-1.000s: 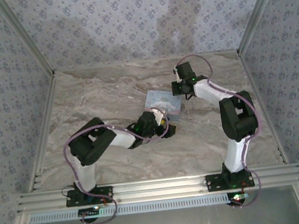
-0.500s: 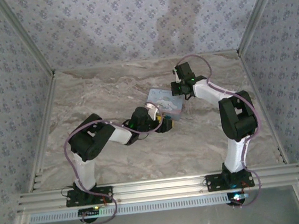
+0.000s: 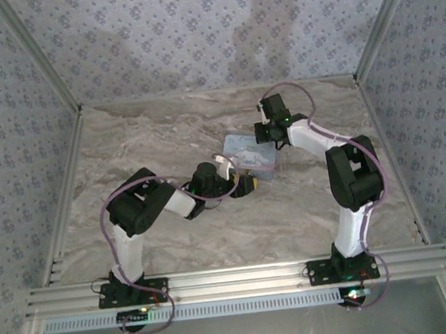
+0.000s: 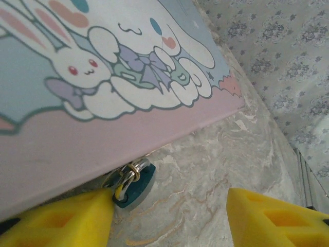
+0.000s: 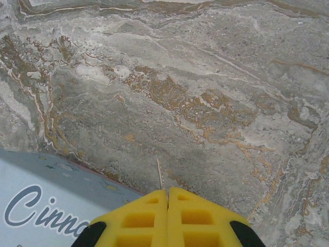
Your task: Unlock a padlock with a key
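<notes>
In the left wrist view the padlock (image 4: 131,184), a tiny teal-blue lock with a silver shackle and a small ring, hangs from the clasp at the front edge of the pastel cartoon tin (image 4: 103,77). My left gripper (image 4: 169,218) is open, and the padlock sits just off its left finger (image 4: 56,221), with bare marble between it and the right finger (image 4: 277,218). My right gripper (image 5: 168,191) is shut on the key (image 5: 160,177), whose thin blade sticks out edge-on from between the pads. It hovers over the marble beside the tin's far edge (image 5: 46,206).
From above, the tin (image 3: 257,154) lies mid-table between my left gripper (image 3: 246,183) and my right gripper (image 3: 266,137). Patterned walls with metal frame posts enclose the marble table (image 3: 148,135). Open marble stretches to the left and along the front.
My left arm's wrist has turned and its jaws have narrowed a little. The tin has shifted slightly to the right. The right arm has not moved.
</notes>
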`<state>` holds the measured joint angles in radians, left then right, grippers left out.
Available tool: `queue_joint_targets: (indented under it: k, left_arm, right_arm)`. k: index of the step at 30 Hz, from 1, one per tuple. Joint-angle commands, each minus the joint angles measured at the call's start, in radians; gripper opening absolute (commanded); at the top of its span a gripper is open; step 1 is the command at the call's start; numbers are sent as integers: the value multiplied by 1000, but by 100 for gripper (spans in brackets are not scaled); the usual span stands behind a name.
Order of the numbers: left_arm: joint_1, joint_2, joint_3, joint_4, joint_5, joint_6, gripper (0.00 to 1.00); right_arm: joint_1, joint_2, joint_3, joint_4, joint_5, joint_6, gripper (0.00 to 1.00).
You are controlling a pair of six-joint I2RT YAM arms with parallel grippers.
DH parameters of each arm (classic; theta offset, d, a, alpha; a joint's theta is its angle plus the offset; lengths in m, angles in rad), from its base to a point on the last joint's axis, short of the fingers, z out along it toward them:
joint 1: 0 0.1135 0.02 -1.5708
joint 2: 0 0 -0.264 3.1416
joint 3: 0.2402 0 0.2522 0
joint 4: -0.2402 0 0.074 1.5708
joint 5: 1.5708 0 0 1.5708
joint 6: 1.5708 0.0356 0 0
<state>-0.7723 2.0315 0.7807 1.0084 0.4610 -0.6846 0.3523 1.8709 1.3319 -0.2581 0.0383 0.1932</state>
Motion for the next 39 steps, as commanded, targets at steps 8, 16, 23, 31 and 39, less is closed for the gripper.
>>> queue_joint_targets:
  k: [8, 16, 23, 31, 39]
  left_arm:
    - [-26, 31, -1, 54, -15, -8, 71]
    - [-37, 67, 19, 111, 12, -36, 61]
    - [-60, 67, -4, 171, 2, -33, 64]
    - [-66, 86, -37, 228, -43, -68, 64]
    - [-107, 81, -35, 200, -127, -14, 69]
  right_arm:
    - [13, -17, -19, 4, 15, -1, 0]
    - [14, -19, -28, 9, 17, 0, 0]
    - [15, -16, -33, 15, 14, 4, 0]
    - [17, -18, -43, 20, 15, 5, 0]
    - [16, -19, -50, 26, 15, 9, 0]
